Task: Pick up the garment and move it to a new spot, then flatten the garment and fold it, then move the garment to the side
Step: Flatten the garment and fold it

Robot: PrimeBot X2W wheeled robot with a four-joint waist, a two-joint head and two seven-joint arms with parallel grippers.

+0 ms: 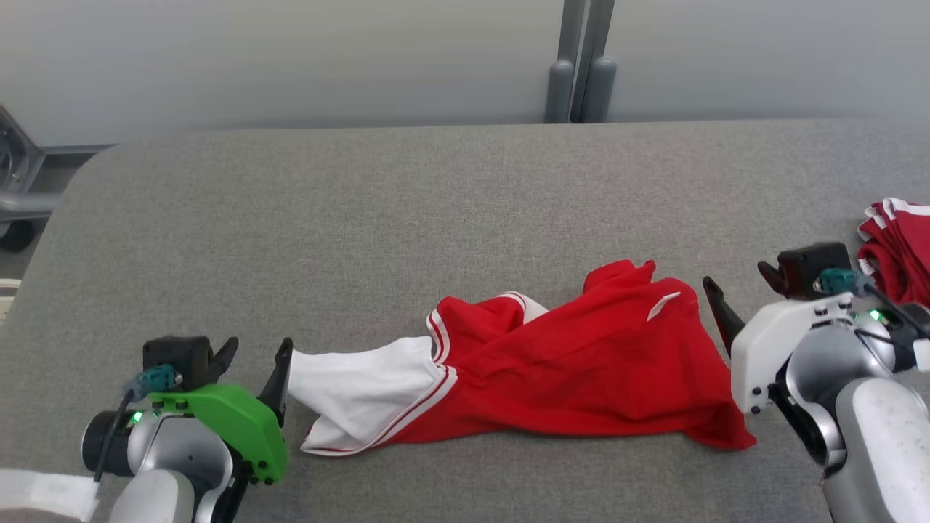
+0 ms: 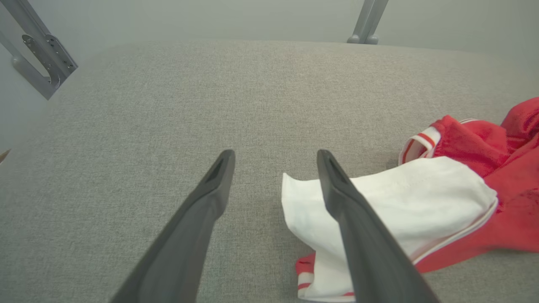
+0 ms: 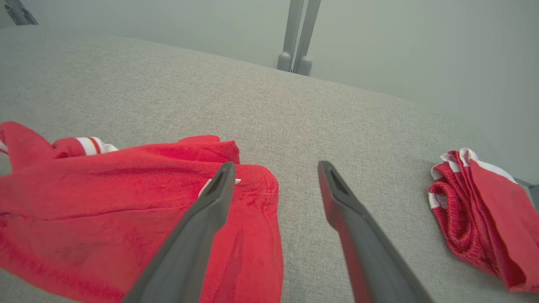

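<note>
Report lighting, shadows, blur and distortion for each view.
Head view: soft, even light, a faint shadow under the garment, no glare. Left wrist view: the far edge of the table bows mildly from the wide angle; the left hand looks sharp. Right wrist view: the same bowing, and the right hand is unblurred.

The garment is red with a white sleeve and red-and-white striped trim. The worktop is grey. The pile is red, edged white. The left hand has a green cover, the right hand white.
</note>
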